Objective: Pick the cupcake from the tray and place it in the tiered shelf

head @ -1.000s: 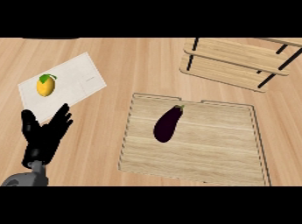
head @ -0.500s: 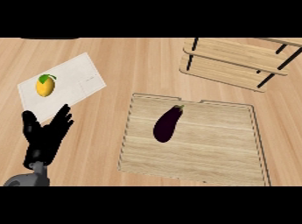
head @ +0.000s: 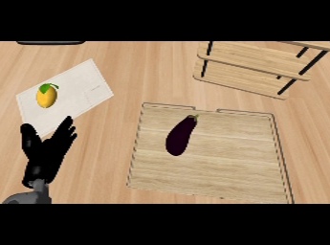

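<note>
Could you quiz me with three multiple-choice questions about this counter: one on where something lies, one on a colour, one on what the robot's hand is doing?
1. Where does the eggplant lie?
A. On the wooden tray
B. On the tiered shelf
C. On the pale mat

2. What colour is the fruit on the pale mat?
A. Red
B. Yellow-orange
C. Purple

3. What is the left hand doing?
A. Curled round the eggplant
B. Pressing on the shelf
C. Open, fingers up, holding nothing

Answers:
1. A: the dark purple eggplant rests inside the tray's rim, in its upper left part.
2. B: the fruit is yellow-orange with a small green leaf on top.
3. C: the hand shows at the lower left, beside the mat's near edge, fingers straight and apart from every object.
</note>
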Controlling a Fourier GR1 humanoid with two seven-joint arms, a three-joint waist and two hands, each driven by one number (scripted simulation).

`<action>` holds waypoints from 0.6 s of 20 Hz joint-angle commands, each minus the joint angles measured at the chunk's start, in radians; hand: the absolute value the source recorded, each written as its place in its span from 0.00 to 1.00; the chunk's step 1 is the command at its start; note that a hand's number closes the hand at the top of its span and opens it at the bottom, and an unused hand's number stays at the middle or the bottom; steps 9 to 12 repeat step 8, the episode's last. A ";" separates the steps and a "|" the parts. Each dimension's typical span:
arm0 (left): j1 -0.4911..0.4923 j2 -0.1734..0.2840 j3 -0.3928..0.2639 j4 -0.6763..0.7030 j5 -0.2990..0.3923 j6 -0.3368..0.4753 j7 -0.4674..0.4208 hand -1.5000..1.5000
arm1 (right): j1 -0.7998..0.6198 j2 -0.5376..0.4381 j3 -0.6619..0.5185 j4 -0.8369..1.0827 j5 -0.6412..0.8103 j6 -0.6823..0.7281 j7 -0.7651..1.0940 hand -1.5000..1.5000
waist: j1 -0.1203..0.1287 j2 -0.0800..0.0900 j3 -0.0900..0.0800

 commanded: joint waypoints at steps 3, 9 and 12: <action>0.009 -0.016 -0.013 -0.016 -0.010 0.012 0.020 0.50 | 0.172 -0.079 -0.073 -0.146 -0.125 0.115 0.020 0.00 | -0.009 -0.003 0.000; -0.059 0.014 0.037 0.081 0.026 -0.027 -0.006 0.50 | 0.242 -0.194 -0.137 -0.169 -0.245 0.274 0.007 0.00 | -0.007 0.001 0.000; -0.059 0.014 0.037 0.081 0.026 -0.027 -0.006 0.50 | 0.242 -0.194 -0.137 -0.169 -0.245 0.274 0.007 0.00 | -0.007 0.001 0.000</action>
